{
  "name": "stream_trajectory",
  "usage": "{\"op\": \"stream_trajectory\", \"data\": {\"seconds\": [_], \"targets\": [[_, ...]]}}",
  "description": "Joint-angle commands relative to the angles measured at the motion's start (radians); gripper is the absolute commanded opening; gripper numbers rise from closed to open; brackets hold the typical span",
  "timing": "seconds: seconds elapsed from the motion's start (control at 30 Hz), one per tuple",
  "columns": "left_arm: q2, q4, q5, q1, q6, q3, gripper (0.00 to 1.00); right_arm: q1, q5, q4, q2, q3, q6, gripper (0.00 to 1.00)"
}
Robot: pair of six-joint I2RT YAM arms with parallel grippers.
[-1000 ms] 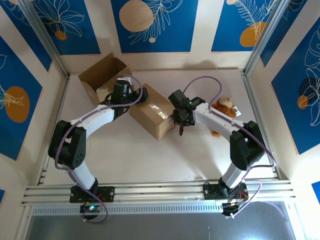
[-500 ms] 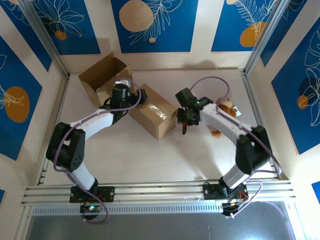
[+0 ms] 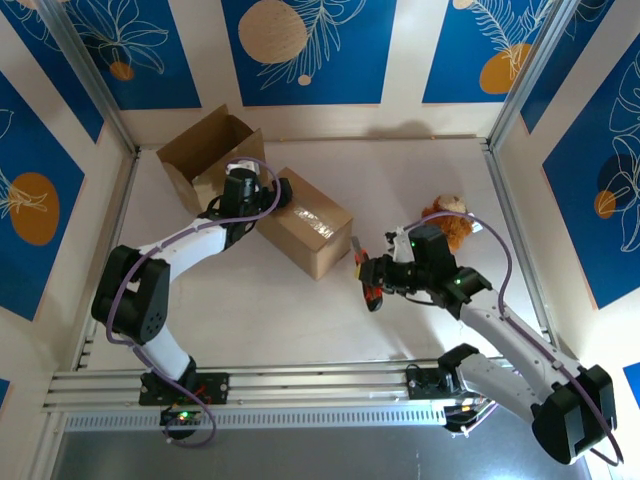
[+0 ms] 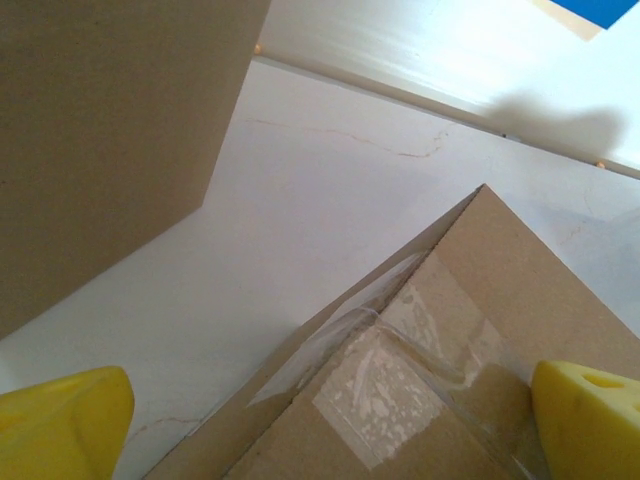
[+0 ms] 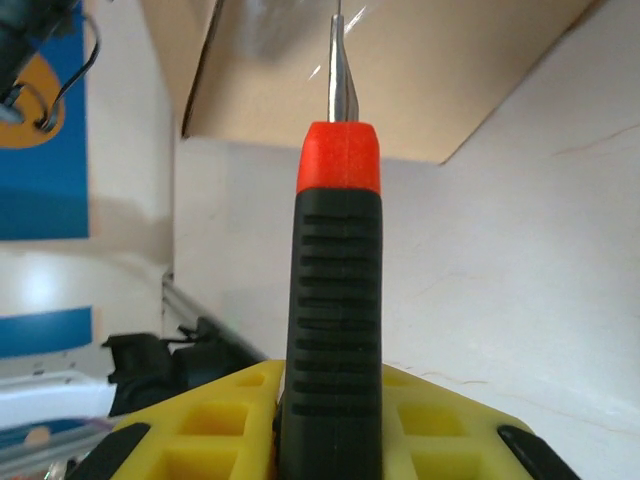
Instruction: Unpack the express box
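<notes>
The sealed cardboard express box (image 3: 305, 225) lies mid-table with clear tape along its top seam (image 4: 430, 350). My left gripper (image 3: 277, 193) is open at the box's left end, and its yellow fingertips (image 4: 62, 420) flank the taped corner without touching it. My right gripper (image 3: 382, 276) is shut on a cutter (image 3: 362, 268) with a black ribbed handle (image 5: 332, 330) and a red collar. The thin blade (image 5: 337, 60) points at the box's right end (image 5: 400, 70), a short way off it.
An open, empty-looking cardboard box (image 3: 205, 150) stands at the back left, its wall close to my left gripper (image 4: 100, 130). A brown plush toy (image 3: 450, 215) lies at the right, behind my right arm. Aluminium rails run along the near edge.
My right arm has pulled back from the box's right end toward the near right, carrying the cutter with it. The left arm has barely shifted.
</notes>
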Motion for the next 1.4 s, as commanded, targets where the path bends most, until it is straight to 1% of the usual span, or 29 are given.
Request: {"op": "stream_trajectory", "data": {"seconds": [0.0,0.1,0.2,0.37,0.63,1.13,1.37], "targets": [[0.033,-0.250,-0.101,0.013,-0.017,-0.037,1.00,0.014,-0.135,0.209,-0.004,-0.024,0.059,0.00],[0.026,-0.263,-0.111,0.013,-0.042,-0.053,1.00,0.027,-0.129,0.213,0.023,-0.014,0.046,0.00],[0.015,-0.272,-0.122,0.013,-0.057,-0.068,1.00,0.026,-0.094,0.214,0.031,-0.007,0.045,0.00],[0.003,-0.278,-0.126,0.013,-0.063,-0.078,1.00,0.025,-0.040,0.239,0.047,0.003,0.068,0.00],[0.008,-0.280,-0.124,0.013,-0.066,-0.074,1.00,0.024,0.004,0.241,0.075,0.003,0.107,0.00],[0.009,-0.274,-0.122,0.013,-0.069,-0.075,1.00,0.027,-0.006,0.290,0.133,0.022,0.119,0.00],[0.013,-0.271,-0.117,0.013,-0.071,-0.075,1.00,0.032,-0.001,0.290,0.125,0.038,0.117,0.00]]}}
